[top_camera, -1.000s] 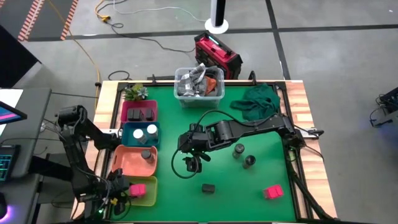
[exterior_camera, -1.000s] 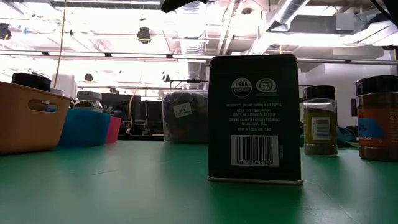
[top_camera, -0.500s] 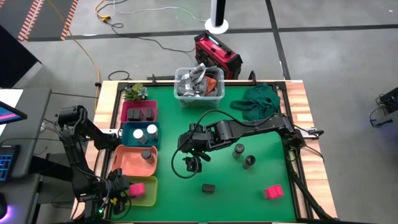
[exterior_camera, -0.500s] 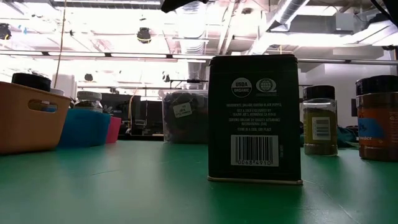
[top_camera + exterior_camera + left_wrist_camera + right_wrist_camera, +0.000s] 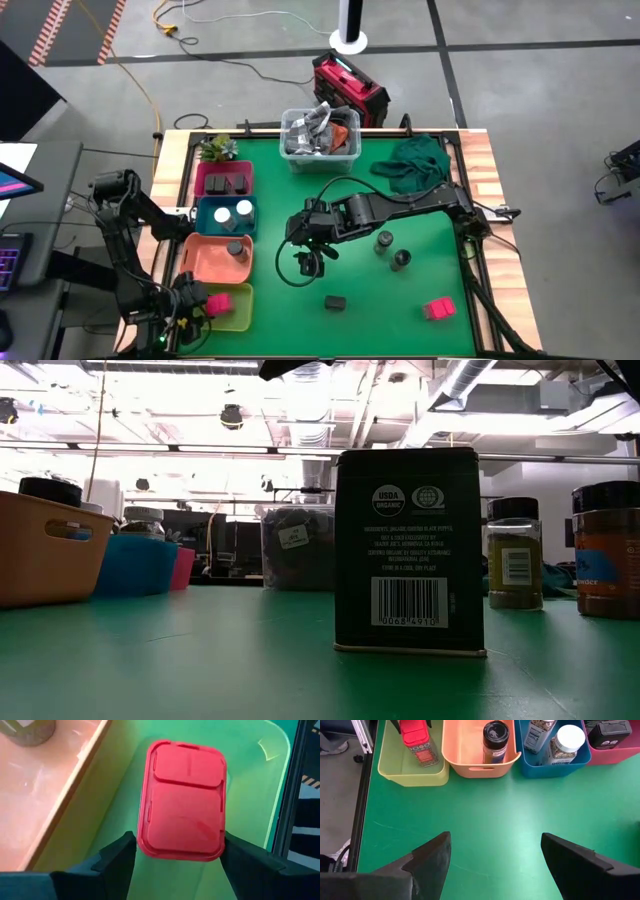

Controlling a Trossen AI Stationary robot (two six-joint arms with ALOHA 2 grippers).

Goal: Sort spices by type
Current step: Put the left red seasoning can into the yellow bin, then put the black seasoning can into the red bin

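Note:
A pink-red box point(image 5: 182, 800) stands upright on the floor of the yellow-green tray point(image 5: 255, 775) at the table's near left. My left gripper point(image 5: 179, 842) is open and has just let go of the box, one finger close on each side of its top. My right gripper point(image 5: 495, 837) hangs open and holds nothing, high over the middle of the green mat point(image 5: 308, 262). On the mat stand two dark round jars point(image 5: 383, 241) point(image 5: 401, 259), a black box point(image 5: 335, 302) and another pink-red box point(image 5: 437, 309).
Along the left edge, from far to near, sit a pink tray point(image 5: 205, 172) with black boxes, a blue tray point(image 5: 206, 212) with white-topped jars and an orange tray point(image 5: 205, 262) with a dark jar. A clear bin point(image 5: 320, 150) and a green cloth point(image 5: 415, 165) lie at the far side.

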